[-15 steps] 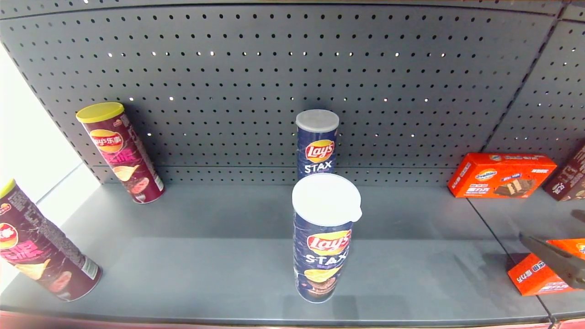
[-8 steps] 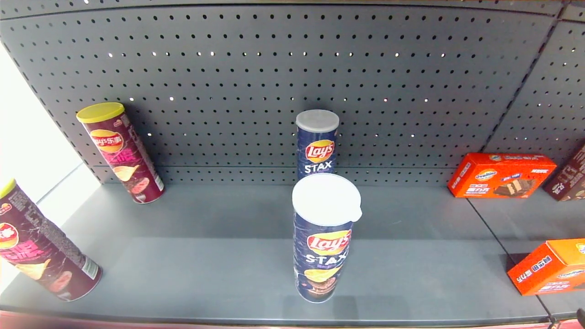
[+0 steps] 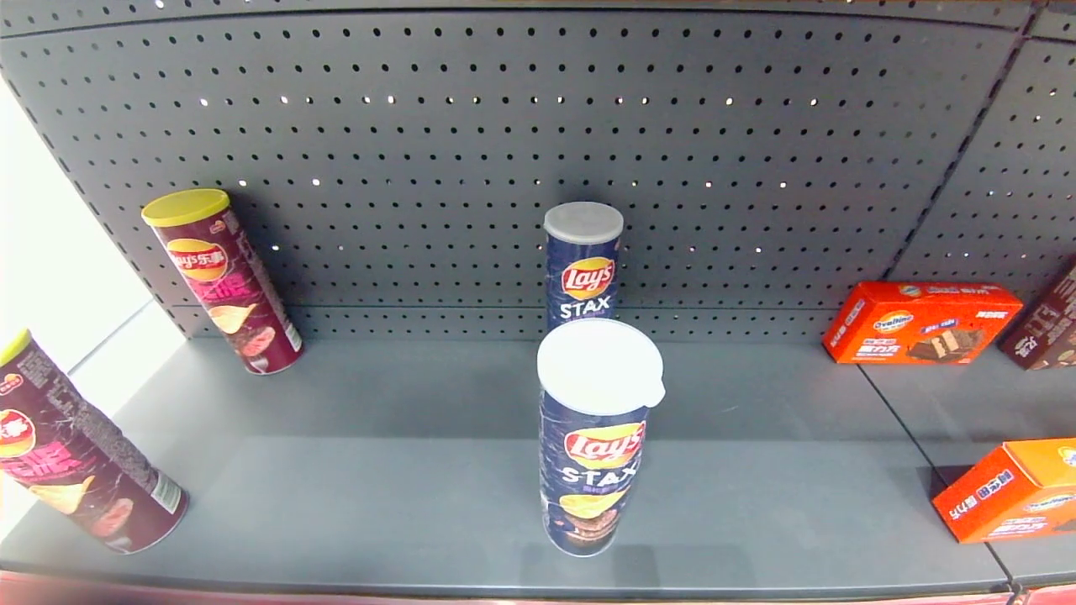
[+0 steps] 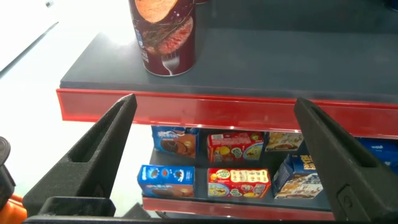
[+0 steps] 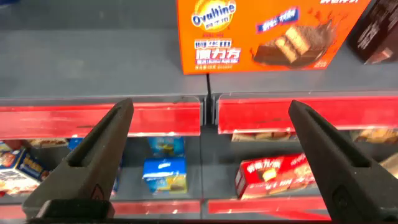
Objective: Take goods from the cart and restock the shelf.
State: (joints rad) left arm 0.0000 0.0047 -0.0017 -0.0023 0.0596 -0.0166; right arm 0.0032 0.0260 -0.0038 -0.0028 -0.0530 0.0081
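Note:
Two blue chip cans stand mid-shelf, one at the front and one at the back. On the left stand two maroon cans with yellow lids, one at the back and one at the front. An orange box lies at the back right, with another orange box at the front right. My left gripper is open with nothing in it, just before the red shelf edge, below a maroon can. Facing the front orange box, my right gripper is open with nothing in it.
The grey shelf has free room between the maroon and blue cans and between the blue cans and the orange boxes. A brown box sits at the far right. Lower shelves hold several boxed goods. A perforated back panel closes the rear.
My right gripper, seen a second ago by the front orange box at the head view's right edge, has drawn back out of that view. The cans and boxes have stayed put.

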